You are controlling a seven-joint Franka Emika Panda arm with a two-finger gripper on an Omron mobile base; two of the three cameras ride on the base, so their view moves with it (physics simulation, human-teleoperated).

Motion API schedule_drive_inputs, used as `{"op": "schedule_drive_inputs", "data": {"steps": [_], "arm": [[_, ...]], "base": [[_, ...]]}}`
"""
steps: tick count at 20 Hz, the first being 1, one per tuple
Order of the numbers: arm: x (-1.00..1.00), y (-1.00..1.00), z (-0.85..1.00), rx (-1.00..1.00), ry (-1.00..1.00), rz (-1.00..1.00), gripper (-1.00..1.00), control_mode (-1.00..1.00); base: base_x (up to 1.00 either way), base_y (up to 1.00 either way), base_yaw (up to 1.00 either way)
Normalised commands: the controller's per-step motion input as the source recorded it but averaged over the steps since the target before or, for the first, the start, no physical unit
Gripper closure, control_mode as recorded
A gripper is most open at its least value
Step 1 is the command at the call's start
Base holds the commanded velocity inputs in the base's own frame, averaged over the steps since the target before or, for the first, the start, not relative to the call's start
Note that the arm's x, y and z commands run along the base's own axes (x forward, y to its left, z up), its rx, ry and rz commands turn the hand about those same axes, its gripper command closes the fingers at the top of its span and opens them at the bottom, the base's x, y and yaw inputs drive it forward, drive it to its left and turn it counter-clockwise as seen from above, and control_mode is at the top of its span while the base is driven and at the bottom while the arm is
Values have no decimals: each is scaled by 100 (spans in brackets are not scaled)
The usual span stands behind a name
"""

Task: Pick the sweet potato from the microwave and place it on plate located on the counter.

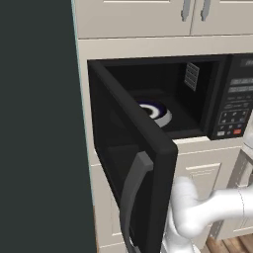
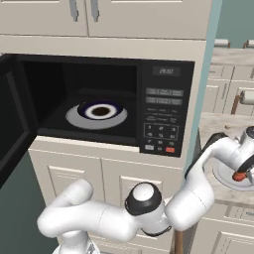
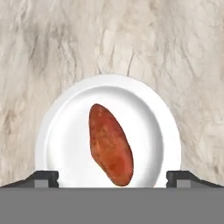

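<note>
The sweet potato (image 3: 110,144) lies on the white plate (image 3: 65,131), which sits on the marbled worktop (image 3: 52,48). My end effector (image 3: 112,178) hangs above it, its fingertips spread wide and gripping nothing. The microwave (image 2: 163,99) stands open with just a blue and white dish on its turntable inside; I judge the placing done

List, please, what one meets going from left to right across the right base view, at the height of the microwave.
The open black door → the round dish inside the cavity → the keypad panel → the gripper over the white plate on the counter.
</note>
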Motion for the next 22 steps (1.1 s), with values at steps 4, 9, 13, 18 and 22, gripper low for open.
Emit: {"op": "schedule_drive_inputs", "data": {"steps": [4, 9, 13, 18, 22], "arm": [[-100, 77, 36, -14, -11, 2, -100, -100], [-100, 100, 3, -20, -1, 14, -100, -100], [-100, 100, 2, -22, 0, 16, -100, -100], [-100, 100, 33, -29, 4, 19, -100, -100], [-83, 100, 20, -32, 9, 22, -100, -100]], "base": [[0, 0, 0], [0, 0, 0], [0, 0, 0], [0, 0, 0], [0, 0, 0]]}}
